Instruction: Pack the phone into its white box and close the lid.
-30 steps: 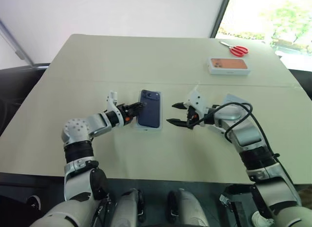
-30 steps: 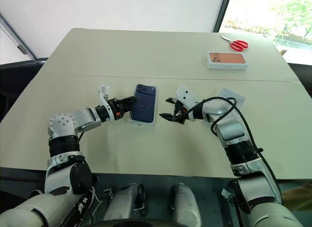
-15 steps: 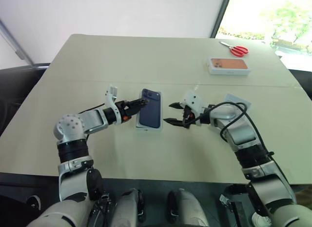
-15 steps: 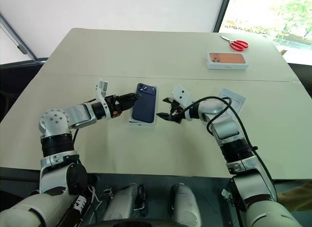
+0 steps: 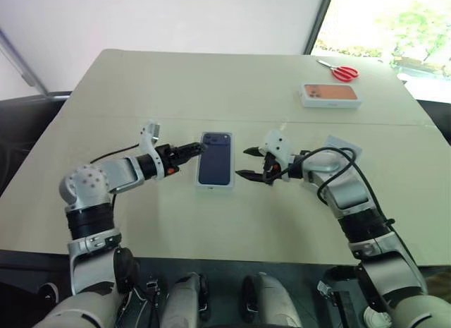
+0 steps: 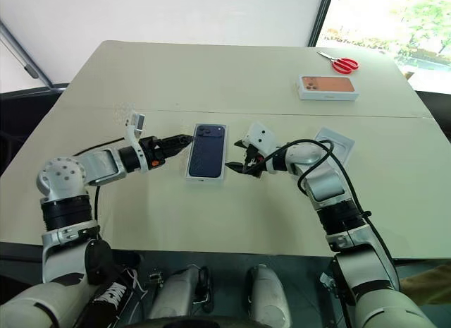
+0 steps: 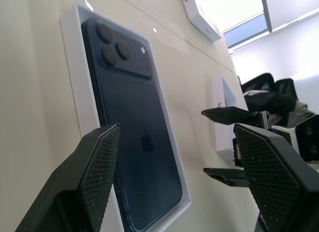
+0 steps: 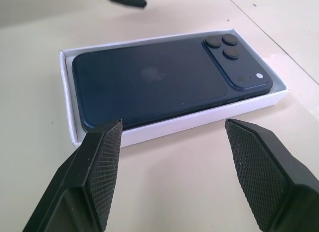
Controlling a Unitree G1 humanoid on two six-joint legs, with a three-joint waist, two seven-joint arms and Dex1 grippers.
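Note:
The navy phone (image 5: 215, 159) lies camera side up inside the white box (image 5: 198, 174), a shallow tray near the middle of the table. Just left of the tray, my left gripper (image 5: 192, 151) is open and hovers clear of it. My right gripper (image 5: 243, 163) is open too and sits just right of the tray, with nothing between its fingers. In the right wrist view the phone (image 8: 159, 80) fills the tray (image 8: 67, 117). The lid (image 5: 345, 147) lies farther right, partly hidden by my right forearm.
A white box with an orange phone picture (image 5: 330, 95) and red scissors (image 5: 340, 71) lie at the far right of the table. A seam crosses the table (image 5: 129, 226) just beyond the tray.
My left gripper has pulled back left from the tray's edge, lifted a little and rolled. The phone now lies straighter in the tray. My right gripper has kept still.

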